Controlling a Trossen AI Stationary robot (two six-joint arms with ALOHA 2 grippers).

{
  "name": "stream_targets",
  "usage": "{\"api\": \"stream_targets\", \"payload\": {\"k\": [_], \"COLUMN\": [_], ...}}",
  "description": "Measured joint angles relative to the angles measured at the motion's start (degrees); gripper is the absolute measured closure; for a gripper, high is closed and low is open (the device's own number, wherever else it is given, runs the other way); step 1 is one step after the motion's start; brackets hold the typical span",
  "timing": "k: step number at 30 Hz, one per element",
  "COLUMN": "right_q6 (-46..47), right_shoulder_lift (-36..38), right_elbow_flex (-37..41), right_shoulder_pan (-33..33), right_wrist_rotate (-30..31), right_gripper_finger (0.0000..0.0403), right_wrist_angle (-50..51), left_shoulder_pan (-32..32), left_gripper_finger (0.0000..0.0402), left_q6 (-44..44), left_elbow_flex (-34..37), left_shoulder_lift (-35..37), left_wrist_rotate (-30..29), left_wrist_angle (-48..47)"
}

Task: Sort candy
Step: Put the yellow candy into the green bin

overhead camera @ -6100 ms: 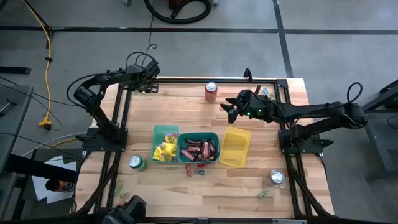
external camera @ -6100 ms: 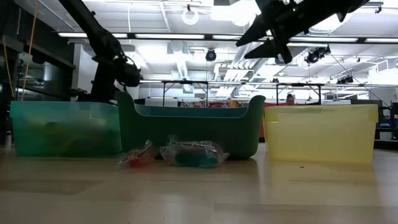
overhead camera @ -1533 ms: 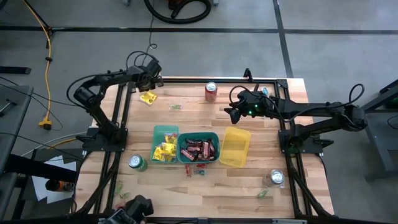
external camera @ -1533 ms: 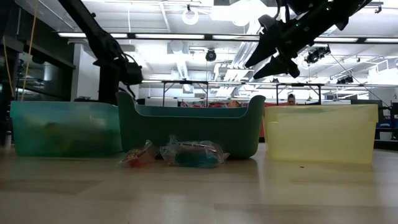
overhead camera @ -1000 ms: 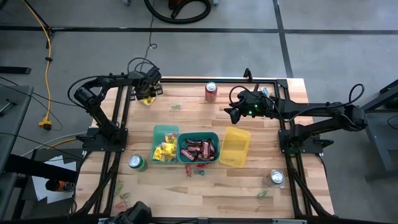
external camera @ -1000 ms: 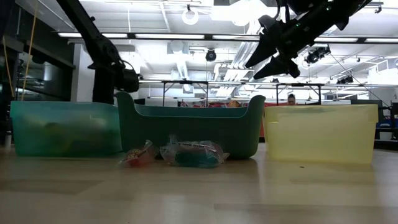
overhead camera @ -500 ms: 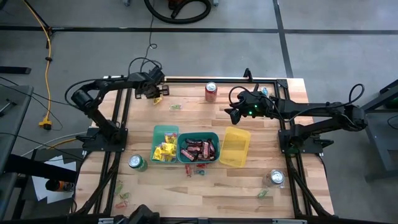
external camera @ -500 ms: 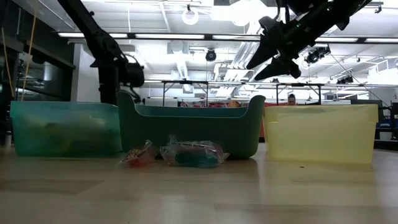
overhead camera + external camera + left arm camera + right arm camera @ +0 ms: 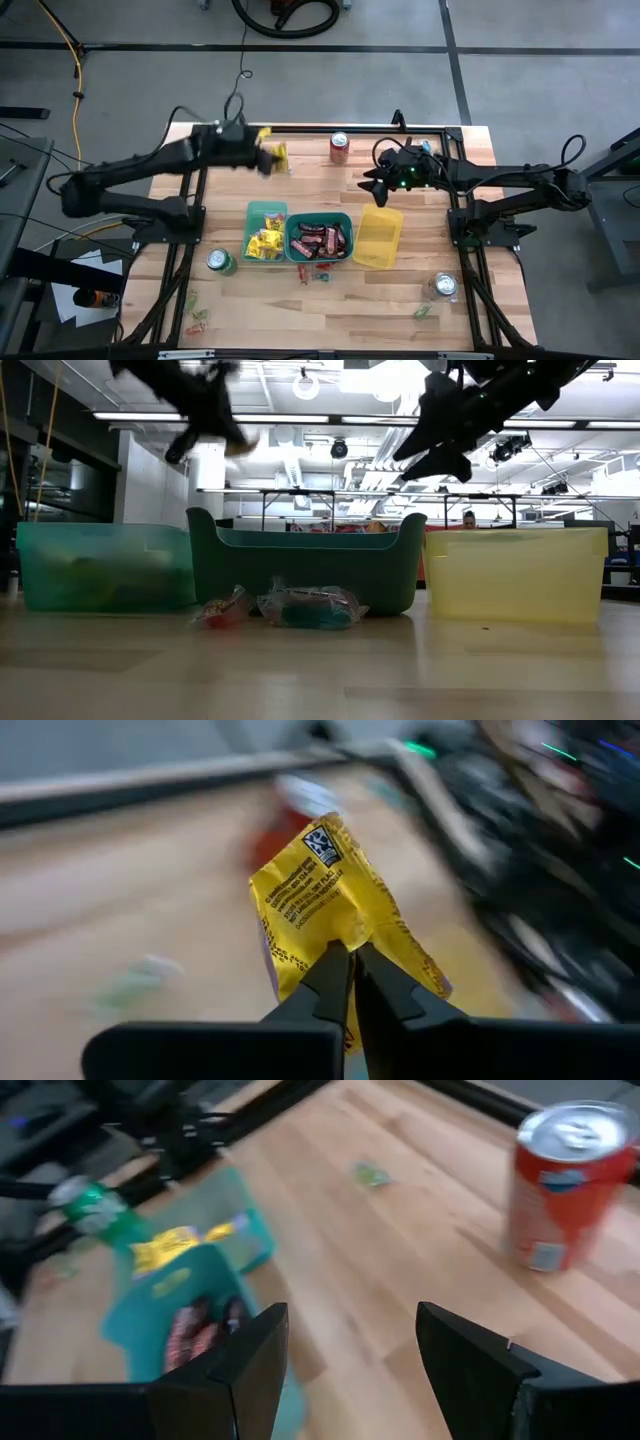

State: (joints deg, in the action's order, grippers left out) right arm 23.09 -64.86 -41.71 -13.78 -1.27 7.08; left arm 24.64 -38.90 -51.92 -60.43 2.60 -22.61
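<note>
The left end effector [image 9: 268, 160], pinching a yellow candy packet [image 9: 335, 910] above the counter [image 9: 300, 185], has the small green bin [image 9: 264, 212] holding yellow packets just nearer the front edge; the right end effector [image 9: 372, 180] hovers spread, farther off.

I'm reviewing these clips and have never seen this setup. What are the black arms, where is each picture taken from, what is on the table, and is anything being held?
Two robot arms work at a wooden table. One picture looks straight down, one looks level across the tabletop, and one comes from each wrist. The left gripper is shut on a yellow candy packet, lifted above the table. The right gripper hangs open and empty near the red soda can. Mid-table stand three bins: a light teal bin with yellow packets, a darker teal bin with brown-red bars, and a yellow bin. Small sweets lie loose in front.
</note>
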Motion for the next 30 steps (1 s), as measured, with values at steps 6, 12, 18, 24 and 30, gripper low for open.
{"api": "stream_targets", "payload": {"k": [6,12,18,24,30], "right_q6": [1.28,10.04,18.49,24.05,24.46], "right_shoulder_lift": [0.0,0.0,0.0,0.02,0.02], "right_elbow_flex": [0.0,0.0,0.0,0.0,-1.4], "right_shoulder_pan": [0.04,1.61,6.06,13.29,18.39], "right_wrist_rotate": [-8.82,-12.02,-12.01,-5.81,3.55], "right_gripper_finger": [0.0187,0.0187,0.0187,0.0187,0.0187], "right_wrist_angle": [-4.29,-13.11,-24.04,-28.62,-28.27], "left_shoulder_pan": [-20.65,-31.4,-35.64,-38.02,-37.29], "left_gripper_finger": [0.0401,0.0401,0.0401,0.0401,0.0401], "left_q6": [-4.64,-5.57,-5.91,-3.61,-4.64], "left_elbow_flex": [-0.02,1.07,12.43,21.96,23.25], "left_shoulder_lift": [6.57,7.07,8.65,12.57,13.02], "left_wrist_rotate": [-8.48,-20.2,-16.62,-14.98,-18.33], "left_wrist_angle": [-1.47,-8.24,1.54,10.67,7.9]}}
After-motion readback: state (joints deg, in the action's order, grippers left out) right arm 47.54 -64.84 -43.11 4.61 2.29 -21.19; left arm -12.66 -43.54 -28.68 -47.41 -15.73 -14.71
